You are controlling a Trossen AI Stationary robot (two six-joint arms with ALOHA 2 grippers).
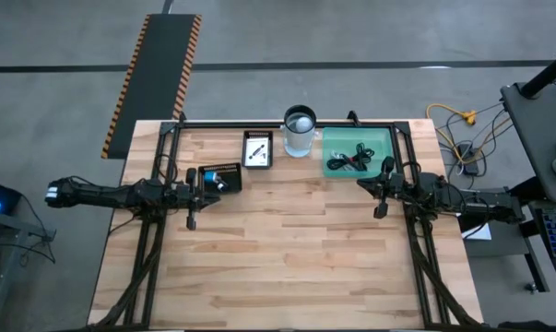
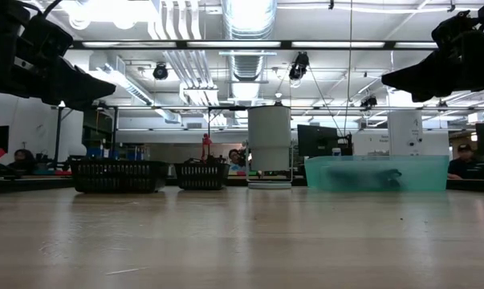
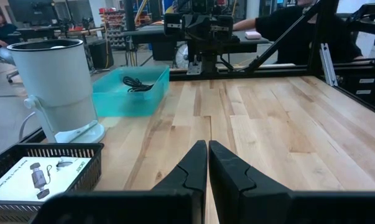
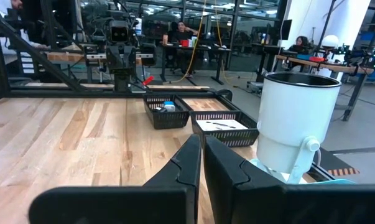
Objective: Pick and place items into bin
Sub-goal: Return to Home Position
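Note:
A teal bin (image 1: 382,140) sits at the table's far edge with thin black coiled cables (image 1: 349,159) lying in it, also seen in the left wrist view as cables (image 3: 137,85). A black mesh basket (image 1: 257,164) holds a flat white printed card (image 1: 256,150). A second black basket (image 1: 224,168) holds small blue and white bits (image 1: 219,181). My left gripper (image 1: 208,191) hovers shut beside that second basket, its fingers (image 3: 193,165) pointing toward the table's right. My right gripper (image 1: 362,183) hovers shut just near of the bin. Both are raised off the table.
A white cylindrical container (image 1: 299,131) stands between the card basket and the teal bin. Black frame rails (image 1: 287,124) run along the table's far edge and down both sides. Bare wood (image 1: 287,249) fills the table's middle and near half. People sit at desks in the room beyond.

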